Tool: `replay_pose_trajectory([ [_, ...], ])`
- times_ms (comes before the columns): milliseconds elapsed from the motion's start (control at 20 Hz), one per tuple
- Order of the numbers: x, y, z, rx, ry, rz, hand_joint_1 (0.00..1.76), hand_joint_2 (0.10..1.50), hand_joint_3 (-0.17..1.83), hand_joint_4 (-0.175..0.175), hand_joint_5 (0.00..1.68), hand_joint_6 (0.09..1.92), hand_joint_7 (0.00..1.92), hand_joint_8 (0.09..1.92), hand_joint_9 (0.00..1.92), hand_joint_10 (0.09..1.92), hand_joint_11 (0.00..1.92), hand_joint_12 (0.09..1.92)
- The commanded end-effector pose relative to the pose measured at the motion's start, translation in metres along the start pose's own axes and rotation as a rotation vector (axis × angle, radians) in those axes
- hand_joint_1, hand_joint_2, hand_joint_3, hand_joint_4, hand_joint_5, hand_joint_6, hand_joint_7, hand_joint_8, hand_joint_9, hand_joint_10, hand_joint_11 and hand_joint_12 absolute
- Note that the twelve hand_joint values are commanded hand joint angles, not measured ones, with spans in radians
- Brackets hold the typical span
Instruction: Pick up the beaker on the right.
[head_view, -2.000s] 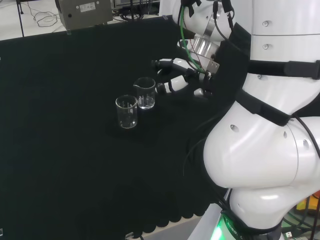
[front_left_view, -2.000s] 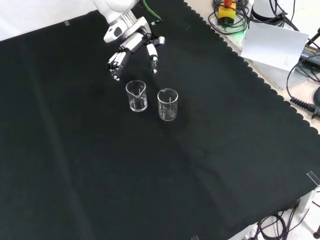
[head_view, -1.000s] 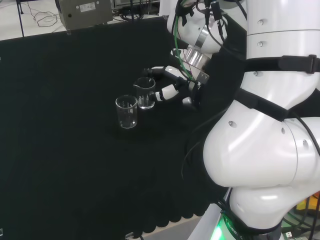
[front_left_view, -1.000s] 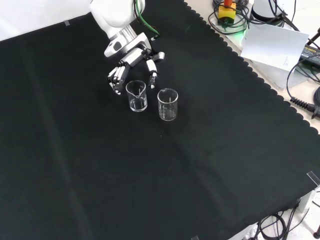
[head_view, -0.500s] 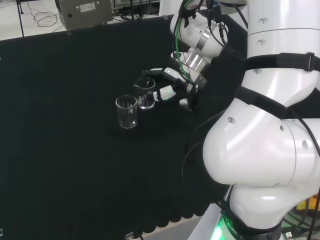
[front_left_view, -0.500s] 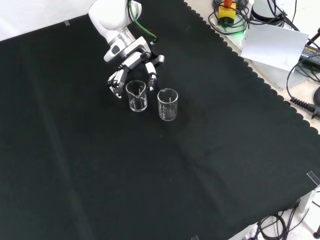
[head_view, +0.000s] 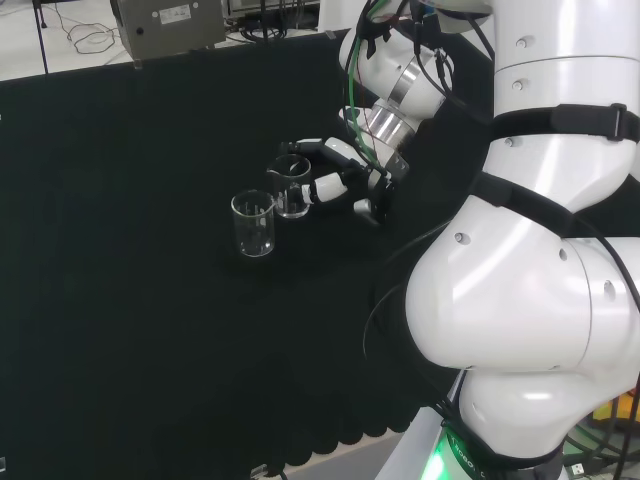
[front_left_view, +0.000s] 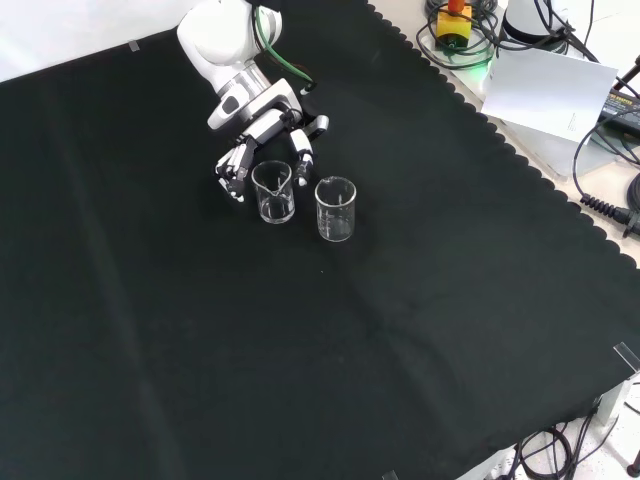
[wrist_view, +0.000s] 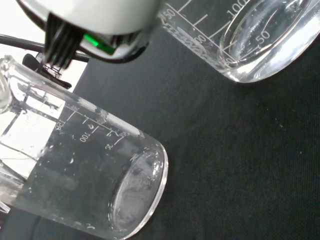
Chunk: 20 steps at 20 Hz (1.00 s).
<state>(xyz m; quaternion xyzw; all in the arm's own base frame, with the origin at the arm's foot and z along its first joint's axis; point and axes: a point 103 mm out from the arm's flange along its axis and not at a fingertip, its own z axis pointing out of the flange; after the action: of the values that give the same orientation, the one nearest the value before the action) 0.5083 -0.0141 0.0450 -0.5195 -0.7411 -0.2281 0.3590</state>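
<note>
Upright beaker (front_left_view: 273, 192), spout away from the open-fingered hand (front_left_view: 262, 138)

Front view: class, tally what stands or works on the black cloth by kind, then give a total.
Clear glass beakers: 2, one by the fingers, one to its right.
Robot hand: 1.
Total: 3.
</note>
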Motion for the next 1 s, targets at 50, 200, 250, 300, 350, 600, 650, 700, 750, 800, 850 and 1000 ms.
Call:
replay_pose_trajectory([
  [50,0.0008,0.0018,0.0023,-0.020,0.009,-0.001,0.95,0.48,0.64,-0.080,0.50,0.10,0.36,0.78,0.54,0.66,0.04,1.40],
  [200,0.0027,0.0036,0.0059,-0.021,0.002,-0.006,0.96,0.47,0.63,-0.080,0.50,0.11,0.36,0.79,0.54,0.65,0.05,1.40],
  [250,0.0031,0.0039,0.0070,-0.023,0.001,-0.005,0.96,0.47,0.63,-0.079,0.50,0.11,0.36,0.79,0.54,0.65,0.05,1.40],
  [300,0.0033,0.0040,0.0075,-0.024,-0.001,-0.004,0.96,0.47,0.63,-0.079,0.50,0.11,0.36,0.79,0.54,0.65,0.05,1.40],
  [350,0.0033,0.0041,0.0080,-0.026,-0.003,0.002,0.97,0.47,0.63,-0.079,0.50,0.11,0.36,0.79,0.54,0.65,0.05,1.40],
  [600,0.0032,0.0044,0.0075,-0.060,0.014,0.025,1.03,0.47,0.62,-0.078,0.50,0.13,0.37,0.79,0.56,0.64,0.07,1.39],
  [650,0.0036,0.0048,0.0073,-0.070,0.025,0.031,1.05,0.47,0.63,-0.078,0.50,0.14,0.38,0.79,0.56,0.64,0.07,1.39],
  [700,0.0029,0.0048,0.0062,-0.076,0.037,0.035,1.06,0.47,0.63,-0.078,0.50,0.15,0.38,0.79,0.57,0.64,0.07,1.39],
  [750,0.0038,0.0049,0.0065,-0.088,0.051,0.037,1.09,0.47,0.64,-0.077,0.51,0.21,0.42,0.79,0.60,0.62,0.09,1.38],
  [800,0.0040,0.0049,0.0066,-0.090,0.060,0.036,1.11,0.47,0.66,-0.076,0.50,0.30,0.45,0.79,0.63,0.61,0.11,1.37],
  [850,0.0040,0.0049,0.0095,-0.080,0.060,0.029,1.13,0.47,0.68,-0.075,0.47,0.41,0.47,0.79,0.66,0.60,0.13,1.36],
  [1000,0.0040,0.0049,0.0088,-0.066,0.070,0.018,1.15,0.46,0.71,-0.075,0.41,0.65,0.50,0.80,0.70,0.59,0.16,1.36],
])
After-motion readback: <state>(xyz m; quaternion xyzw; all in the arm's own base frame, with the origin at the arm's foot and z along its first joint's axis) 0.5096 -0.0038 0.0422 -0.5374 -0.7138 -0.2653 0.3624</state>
